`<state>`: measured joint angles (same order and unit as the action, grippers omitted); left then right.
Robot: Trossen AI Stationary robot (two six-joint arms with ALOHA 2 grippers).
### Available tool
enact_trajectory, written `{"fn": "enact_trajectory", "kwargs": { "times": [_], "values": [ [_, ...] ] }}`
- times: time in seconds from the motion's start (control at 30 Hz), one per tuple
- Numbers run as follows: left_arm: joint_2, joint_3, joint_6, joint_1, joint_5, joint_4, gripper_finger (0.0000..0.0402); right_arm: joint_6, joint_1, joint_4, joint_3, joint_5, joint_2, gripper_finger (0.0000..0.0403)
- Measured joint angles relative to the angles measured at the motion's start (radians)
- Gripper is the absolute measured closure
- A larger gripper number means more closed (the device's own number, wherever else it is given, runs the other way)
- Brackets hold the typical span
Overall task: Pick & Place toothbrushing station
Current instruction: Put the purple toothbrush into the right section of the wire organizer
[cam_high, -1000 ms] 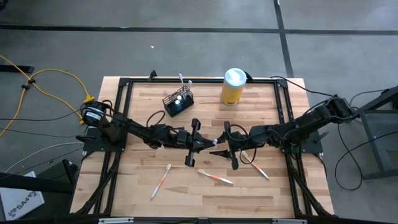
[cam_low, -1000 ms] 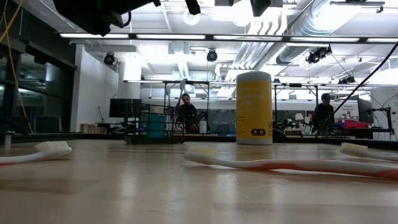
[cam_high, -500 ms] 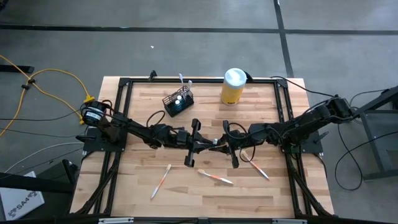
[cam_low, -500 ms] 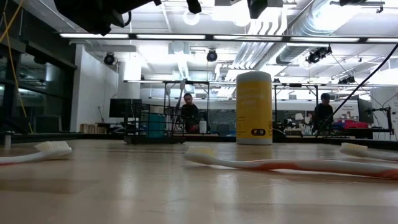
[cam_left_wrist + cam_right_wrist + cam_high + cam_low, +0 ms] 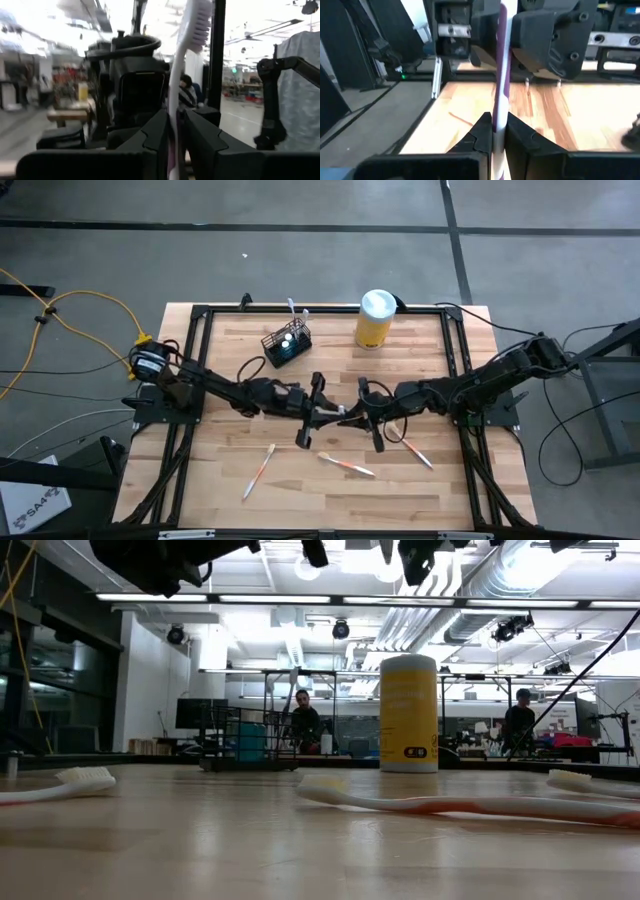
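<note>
A white and purple toothbrush (image 5: 346, 411) stands upright in the air over the table's middle, bristle head (image 5: 194, 20) up, between my two grippers, which meet nose to nose. My right gripper (image 5: 495, 125) is shut on it. My left gripper (image 5: 175, 122) is open, its fingers close on either side of the handle. The toothbrushing station (image 5: 286, 343), a small black wire-mesh holder with brushes in it, stands on its base at the far left of the table, apart from both arms. My right gripper pinches the toothbrush's handle (image 5: 500, 95) between its two fingers, at the lower part. The fingers come in level from the table's right and lie across the handle. The brush stands upright, head up, lifted clear of the table.
A yellow canister (image 5: 374, 320) with a white lid stands at the far middle. Three toothbrushes lie flat on the wood: one near left (image 5: 258, 470), one near middle (image 5: 347, 465), one under my right arm (image 5: 410, 446). A black frame rims the table.
In the high view my right gripper's fingers have closed in on the toothbrush held up between the two grippers. Both arms have stayed at the table's middle, and the brush stays upright between them.
</note>
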<state>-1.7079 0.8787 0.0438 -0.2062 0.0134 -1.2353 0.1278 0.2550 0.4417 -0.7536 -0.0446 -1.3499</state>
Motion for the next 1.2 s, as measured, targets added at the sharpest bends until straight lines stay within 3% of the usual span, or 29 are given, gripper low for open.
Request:
{"fn": "enact_trajectory", "kwargs": {
  "times": [0.2,0.5,1.2],
  "values": [
    [0.059,0.000,0.110,0.022,0.028,0.224,0.0337,0.031,-0.001,-0.093,0.000,-0.012,0.000,0.0383],
    [0.174,0.000,0.146,0.020,0.008,0.500,0.0336,0.080,-0.001,-0.184,0.000,-0.008,0.000,0.0383],
    [0.178,0.016,0.121,0.022,0.016,0.507,0.0336,0.118,0.001,-0.221,0.001,-0.004,-0.018,0.0383]
  ]
}}
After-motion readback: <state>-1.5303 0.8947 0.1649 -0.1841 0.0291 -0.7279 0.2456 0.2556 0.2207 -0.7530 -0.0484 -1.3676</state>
